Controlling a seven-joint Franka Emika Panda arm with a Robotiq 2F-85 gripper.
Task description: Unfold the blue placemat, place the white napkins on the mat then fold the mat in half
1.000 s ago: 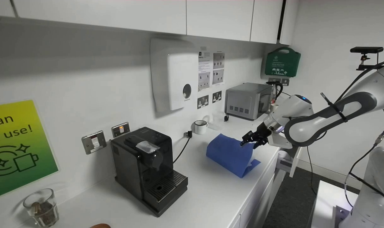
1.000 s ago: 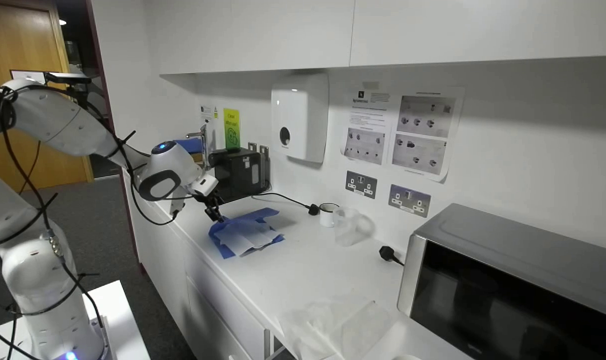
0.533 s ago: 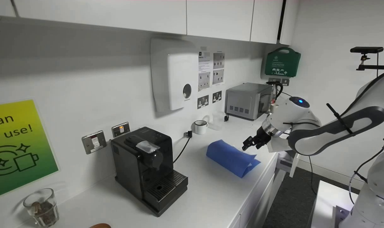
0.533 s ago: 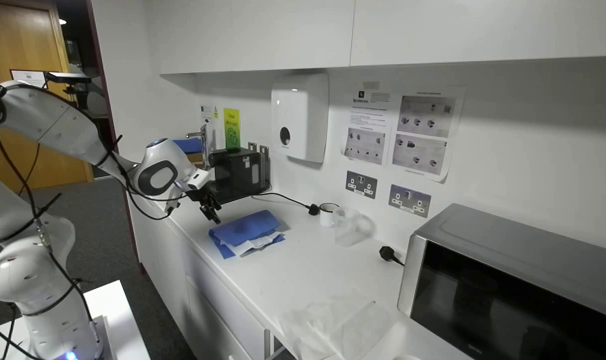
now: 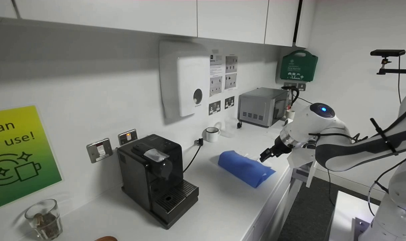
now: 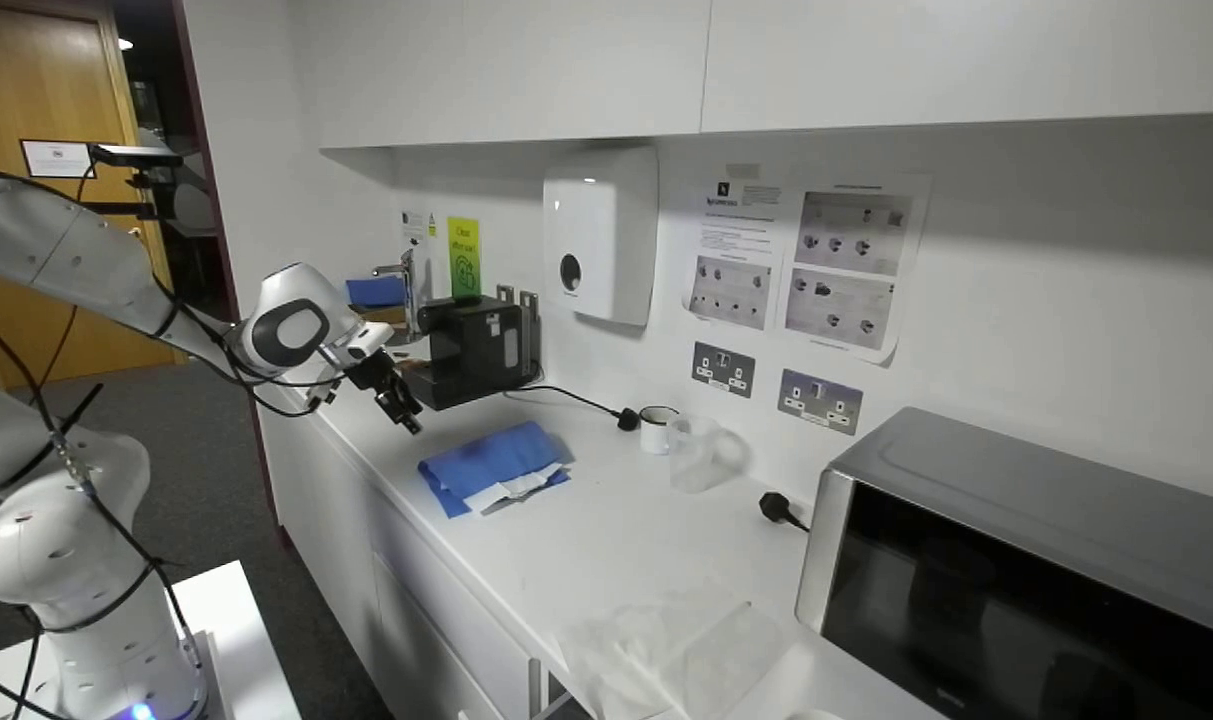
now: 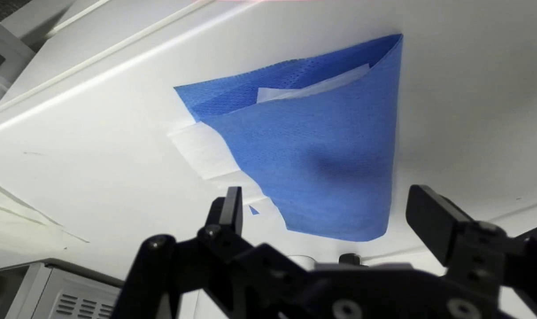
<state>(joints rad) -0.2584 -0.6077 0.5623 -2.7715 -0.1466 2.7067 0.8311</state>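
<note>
Wrist view: my gripper (image 7: 328, 191) has its fingers spread wide, facing the blue placemat (image 7: 323, 159) — folded over, white napkins (image 7: 206, 150) showing at its open edges. In an exterior view, I see the placemat on the white countertop (image 5: 208, 207), between black coffee machine (image 5: 142, 175) and microwave (image 5: 256, 105). In an exterior view, gripper's near the placemat, apart from it — black-rimmed white mug (image 6: 656, 433) near the wall (image 6: 1026, 330).

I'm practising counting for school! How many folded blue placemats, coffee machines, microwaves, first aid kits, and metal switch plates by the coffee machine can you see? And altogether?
Folded blue placemat: 1
Coffee machine: 1
Microwave: 1
First aid kit: 1
Metal switch plates by the coffee machine: 2
Total: 6
</note>
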